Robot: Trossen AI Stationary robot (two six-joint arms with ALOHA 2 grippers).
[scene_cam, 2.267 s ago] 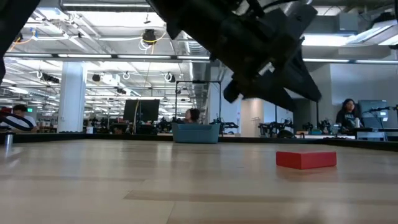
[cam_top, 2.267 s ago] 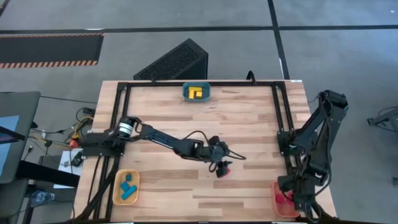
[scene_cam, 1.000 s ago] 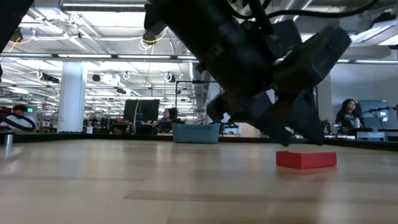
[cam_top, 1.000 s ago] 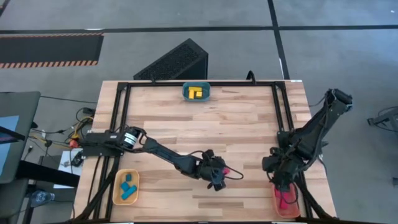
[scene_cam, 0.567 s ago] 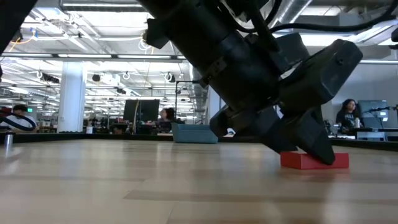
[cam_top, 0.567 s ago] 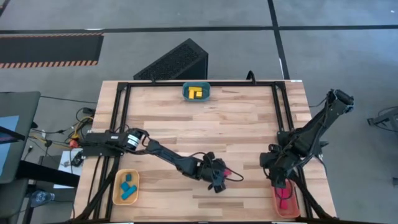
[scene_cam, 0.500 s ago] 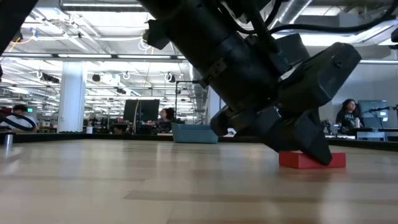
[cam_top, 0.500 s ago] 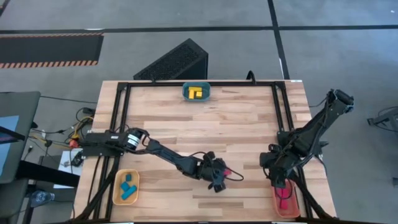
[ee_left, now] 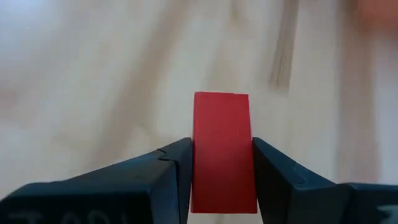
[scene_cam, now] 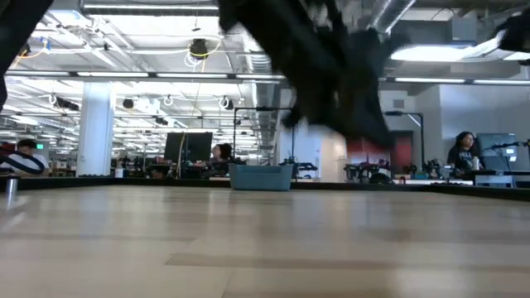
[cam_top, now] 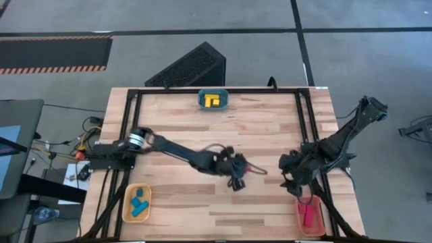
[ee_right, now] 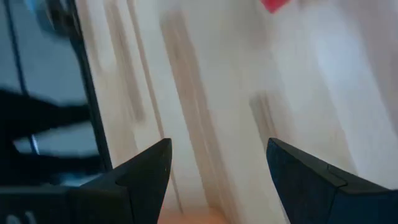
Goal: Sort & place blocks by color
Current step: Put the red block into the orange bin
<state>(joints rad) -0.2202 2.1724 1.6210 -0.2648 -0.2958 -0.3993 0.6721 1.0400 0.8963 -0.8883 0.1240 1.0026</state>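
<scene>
My left gripper (ee_left: 222, 163) is shut on a red block (ee_left: 221, 134) over the middle of the table; in the high view this gripper (cam_top: 237, 181) hangs there. In the low view the block (scene_cam: 377, 151) is a blurred red patch well above the tabletop. My right gripper (ee_right: 217, 168) is open and holds nothing; it hovers right of centre (cam_top: 290, 183), just beyond the orange-red tray (cam_top: 300, 210). That tray holds a red block (cam_top: 310, 214). The right wrist view catches a red patch (ee_right: 273, 5) farther off. My left gripper pinches the red block between its two fingers (ee_left: 177, 168), one on each long side (ee_left: 198, 155). The far end of the block (ee_left: 221, 102) sticks out beyond the fingertips. The block is lifted clear of the table.
A yellow tray (cam_top: 128, 202) with blue blocks (cam_top: 139, 201) sits at the near left corner. A teal tray (cam_top: 201, 100) with yellow blocks (cam_top: 213, 101) sits at the far edge, also in the low view (scene_cam: 261, 176). A black frame (cam_top: 300, 121) borders the table.
My left gripper came down on the red block on the table, took hold of it and has lifted it clear. My right gripper has moved away from above the orange-red tray, toward the far edge and the table's left.
</scene>
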